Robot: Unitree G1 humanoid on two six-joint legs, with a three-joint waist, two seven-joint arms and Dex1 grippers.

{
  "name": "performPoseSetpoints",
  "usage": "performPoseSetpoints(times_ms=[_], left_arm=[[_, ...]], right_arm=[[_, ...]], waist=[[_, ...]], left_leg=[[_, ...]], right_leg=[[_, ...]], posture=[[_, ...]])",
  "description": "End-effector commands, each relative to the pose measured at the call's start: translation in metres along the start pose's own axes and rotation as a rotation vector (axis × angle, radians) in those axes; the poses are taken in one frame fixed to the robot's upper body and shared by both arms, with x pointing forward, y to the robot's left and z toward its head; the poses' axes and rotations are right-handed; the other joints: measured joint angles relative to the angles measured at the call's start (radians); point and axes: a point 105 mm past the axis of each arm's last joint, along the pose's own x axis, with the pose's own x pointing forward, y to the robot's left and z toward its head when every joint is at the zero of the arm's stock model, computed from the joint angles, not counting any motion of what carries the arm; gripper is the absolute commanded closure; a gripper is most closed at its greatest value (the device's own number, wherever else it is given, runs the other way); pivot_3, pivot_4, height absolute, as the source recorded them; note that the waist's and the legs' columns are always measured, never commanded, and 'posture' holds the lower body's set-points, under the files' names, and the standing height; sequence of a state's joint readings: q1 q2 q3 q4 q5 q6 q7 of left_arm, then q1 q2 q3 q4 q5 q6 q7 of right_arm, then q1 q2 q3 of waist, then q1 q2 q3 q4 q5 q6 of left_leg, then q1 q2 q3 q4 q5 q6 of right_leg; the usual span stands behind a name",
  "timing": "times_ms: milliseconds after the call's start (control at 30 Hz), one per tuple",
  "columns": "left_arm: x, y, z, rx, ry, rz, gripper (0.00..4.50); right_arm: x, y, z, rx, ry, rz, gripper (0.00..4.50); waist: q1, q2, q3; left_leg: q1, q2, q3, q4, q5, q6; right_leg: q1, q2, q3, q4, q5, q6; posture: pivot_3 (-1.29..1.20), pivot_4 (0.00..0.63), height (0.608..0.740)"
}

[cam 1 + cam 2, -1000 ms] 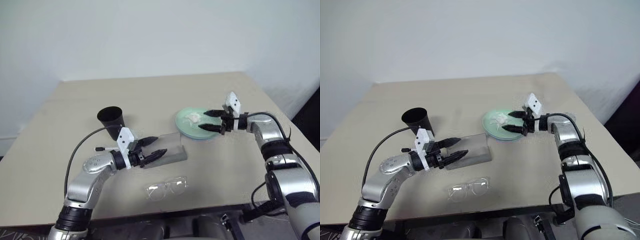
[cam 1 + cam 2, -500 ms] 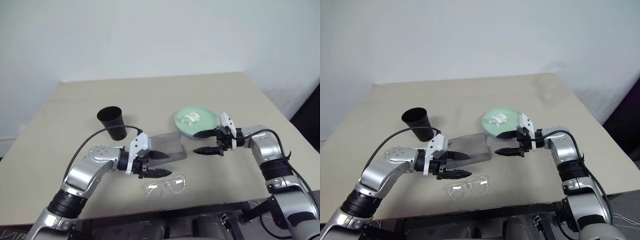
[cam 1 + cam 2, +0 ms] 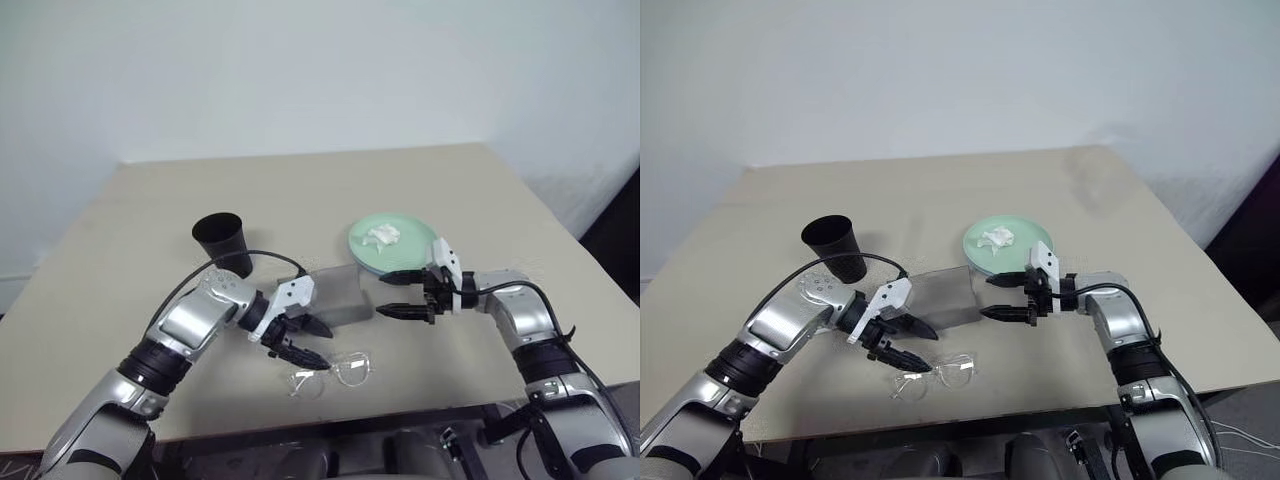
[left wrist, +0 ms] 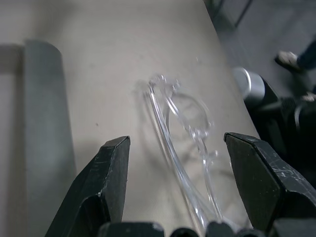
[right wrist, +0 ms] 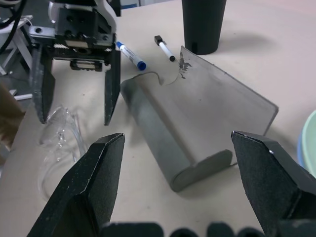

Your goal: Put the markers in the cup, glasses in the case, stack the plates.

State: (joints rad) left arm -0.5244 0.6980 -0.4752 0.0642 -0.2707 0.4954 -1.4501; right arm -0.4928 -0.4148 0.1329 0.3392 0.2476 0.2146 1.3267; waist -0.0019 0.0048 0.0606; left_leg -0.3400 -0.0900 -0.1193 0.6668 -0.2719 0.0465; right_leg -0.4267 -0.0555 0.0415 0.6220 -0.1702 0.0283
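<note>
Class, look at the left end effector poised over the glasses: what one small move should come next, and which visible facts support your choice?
Probably lower the left end effector a little further and close it on the glasses. Its fingers stand open on either side of the clear frame, which lies free on the table. The open case waits beside it.

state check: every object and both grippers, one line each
glasses: folded on the table, not held
case: lid open, nothing inside
cup: upright
markers: two, lying beside the cup, capped
plates: stacked, green on top with a crumpled scrap
left gripper: open over the glasses
right gripper: open, holding nothing
</note>
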Motion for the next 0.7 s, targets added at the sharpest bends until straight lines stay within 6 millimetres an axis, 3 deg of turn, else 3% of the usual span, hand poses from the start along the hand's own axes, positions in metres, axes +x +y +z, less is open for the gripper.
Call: performPoseSetpoints(times_ms=[33,333,433,700], left_arm=[[-0.002,0.001,0.008,0.051,0.024,-0.031,1.28],[0.007,0.004,0.009,0.055,0.053,-0.077,1.28],[0.009,0.003,0.006,0.058,0.071,-0.088,1.91],[0.011,0.003,0.003,0.054,0.072,-0.079,4.49]], right_arm=[[-0.004,-0.002,0.016,-0.041,-0.049,-0.028,0.77],[-0.005,0.001,0.012,-0.03,-0.052,-0.065,0.77],[-0.006,0.0,0.012,-0.031,-0.051,-0.076,0.71],[-0.006,-0.002,0.013,-0.036,-0.051,-0.088,0.71]], waist=[[0.0,0.0,0.0],[0.0,0.0,0.0],[0.0,0.0,0.0],[0.0,-0.001,0.0]], left_leg=[[0.0,0.0,0.0,0.0,0.0,0.0],[0.0,0.001,0.0,0.0,0.0,0.0],[0.0,0.001,0.0,0.0,0.0,0.0],[0.0,0.001,0.0,0.001,0.0,0.0]], right_leg=[[0.0,0.0,0.0,0.0,0.0,0.0],[0.0,0.001,0.0,0.0,0.0,0.0],[0.0,0.001,0.0,0.0,0.0,0.0],[0.0,0.001,0.0,0.0,0.0,0.0]], posture=[[0.0,0.0,0.74],[0.0,0.0,0.74],[0.0,0.0,0.74],[0.0,0.0,0.74]])
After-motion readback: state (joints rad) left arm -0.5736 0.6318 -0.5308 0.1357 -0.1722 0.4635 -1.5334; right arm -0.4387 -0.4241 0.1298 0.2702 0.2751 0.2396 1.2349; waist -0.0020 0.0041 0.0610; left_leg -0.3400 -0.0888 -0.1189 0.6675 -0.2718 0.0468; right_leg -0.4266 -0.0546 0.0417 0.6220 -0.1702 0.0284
